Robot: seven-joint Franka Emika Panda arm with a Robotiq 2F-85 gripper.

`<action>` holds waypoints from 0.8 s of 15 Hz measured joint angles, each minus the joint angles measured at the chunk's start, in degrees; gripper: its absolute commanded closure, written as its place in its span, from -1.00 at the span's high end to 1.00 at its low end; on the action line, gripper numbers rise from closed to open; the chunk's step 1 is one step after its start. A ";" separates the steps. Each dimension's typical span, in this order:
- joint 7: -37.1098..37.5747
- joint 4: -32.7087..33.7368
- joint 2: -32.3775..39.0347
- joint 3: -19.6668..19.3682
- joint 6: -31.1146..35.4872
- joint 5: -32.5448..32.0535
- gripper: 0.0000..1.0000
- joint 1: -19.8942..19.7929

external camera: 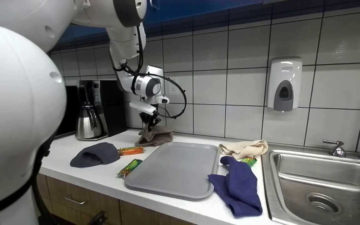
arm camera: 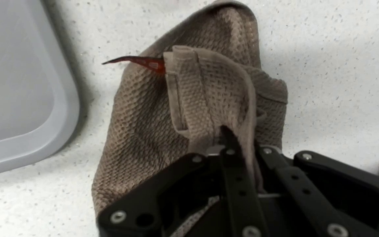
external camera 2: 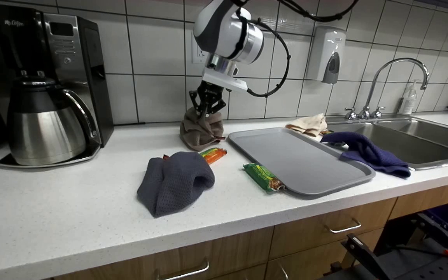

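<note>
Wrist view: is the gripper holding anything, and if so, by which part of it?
The gripper holds the brown cloth by a raised fold on its upper side; whether that is a corner cannot be told.

Wall tiles are blocking passage behind the tool; free table is separating coffee maker and grey cloth.

The arm is glossy white, its links fat and rounded, with small grey dimples and dark grey bands. A silver ring shows at the wrist, and below it a flat white bar. A thin black cable, dotted with small ties, bows out in a loop. The claw is black and angular, all jointed levers, round holes and silvery screws.
</note>
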 measured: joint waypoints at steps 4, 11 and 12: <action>0.00 0.41 1.20 0.00 -0.06 -1.05 -0.96 0.06; 0.04 0.79 2.24 -0.09 -0.17 -1.75 0.23 0.79; 0.04 0.80 2.24 -0.09 -0.16 -1.75 0.36 0.87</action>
